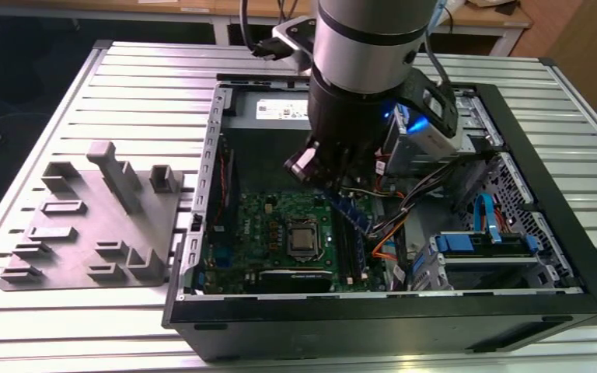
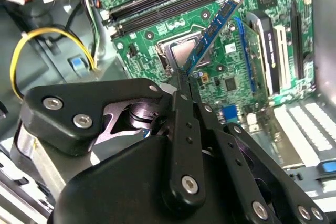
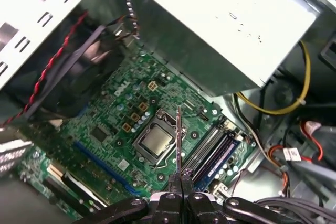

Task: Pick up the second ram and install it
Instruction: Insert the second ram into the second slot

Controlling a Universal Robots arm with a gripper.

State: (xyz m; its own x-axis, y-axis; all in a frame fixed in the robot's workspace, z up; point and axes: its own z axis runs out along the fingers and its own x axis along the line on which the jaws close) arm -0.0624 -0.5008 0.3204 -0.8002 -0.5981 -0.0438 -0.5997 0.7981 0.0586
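Note:
The second ram (image 2: 214, 31) is a thin blue-black stick with small chips, and my gripper (image 2: 185, 80) is shut on one end of it. It hangs in the air above the green motherboard (image 2: 239, 74), beside the processor socket (image 2: 181, 51). In the first wrist view the ram (image 3: 179, 140) shows edge-on as a thin line rising from the gripper (image 3: 180, 176), beside the long black memory slots (image 3: 207, 148). One slot there holds a blue stick (image 3: 221, 153). In the exterior view the gripper (image 1: 314, 172) is inside the open computer case, above the motherboard (image 1: 267, 233).
The grey power supply (image 3: 220, 30) sits at one end of the case, with yellow, red and orange cables (image 3: 294, 103) beside the slots. The black case wall (image 1: 403, 318) rings the board. A drive cage with blue tabs (image 1: 485, 241) and a grey fixture tray (image 1: 91, 225) stand nearby.

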